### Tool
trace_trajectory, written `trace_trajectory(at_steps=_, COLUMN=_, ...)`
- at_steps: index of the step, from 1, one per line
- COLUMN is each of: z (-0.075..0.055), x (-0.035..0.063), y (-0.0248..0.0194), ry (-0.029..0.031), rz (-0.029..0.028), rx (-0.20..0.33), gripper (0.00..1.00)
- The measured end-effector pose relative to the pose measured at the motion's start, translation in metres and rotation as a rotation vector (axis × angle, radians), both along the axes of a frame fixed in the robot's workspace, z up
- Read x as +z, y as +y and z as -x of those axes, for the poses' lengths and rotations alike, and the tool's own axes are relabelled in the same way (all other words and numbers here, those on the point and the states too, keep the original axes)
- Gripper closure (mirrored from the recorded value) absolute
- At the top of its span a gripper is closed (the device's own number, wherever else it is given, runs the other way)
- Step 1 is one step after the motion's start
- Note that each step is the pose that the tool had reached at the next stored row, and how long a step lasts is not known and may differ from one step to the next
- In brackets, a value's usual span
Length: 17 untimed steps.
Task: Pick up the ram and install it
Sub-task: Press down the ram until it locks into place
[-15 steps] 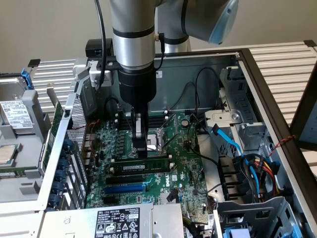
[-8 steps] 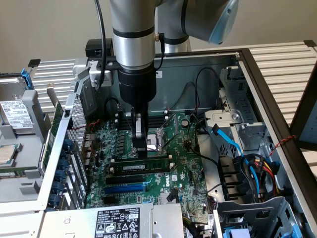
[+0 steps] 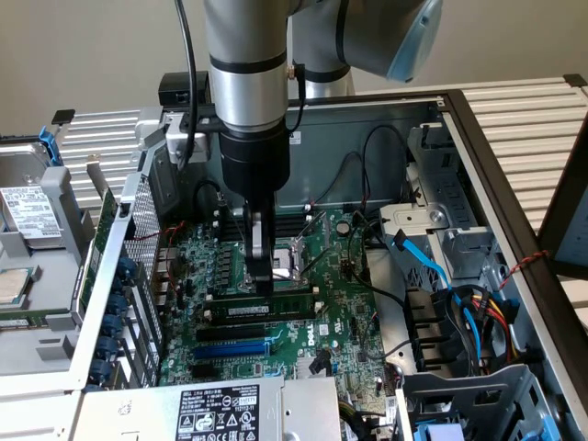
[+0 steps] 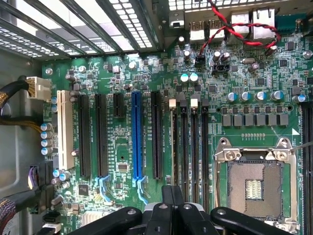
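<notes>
My black metal gripper is fully closed, its tips pressing down on the ram, a long thin green circuit-board stick with a white label strip. The ram lies in a motherboard slot, beside the glossy blue plastic slot; my fingers are at its top edge.

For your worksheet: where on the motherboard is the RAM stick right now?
In the exterior view the ram lies across the middle of the motherboard, just above the blue slot, below the CPU socket, with the shut gripper at its top edge.
</notes>
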<state>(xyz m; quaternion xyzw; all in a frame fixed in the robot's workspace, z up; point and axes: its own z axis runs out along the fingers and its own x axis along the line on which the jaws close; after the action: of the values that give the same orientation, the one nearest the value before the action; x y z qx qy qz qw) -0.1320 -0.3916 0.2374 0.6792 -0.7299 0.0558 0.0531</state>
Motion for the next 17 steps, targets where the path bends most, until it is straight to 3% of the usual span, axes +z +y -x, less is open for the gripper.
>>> trace_trajectory(at_steps=17, z=0.0000, x=-0.0042, y=0.0000, ry=0.0000, rz=0.0000, rx=0.000, gripper=0.90)
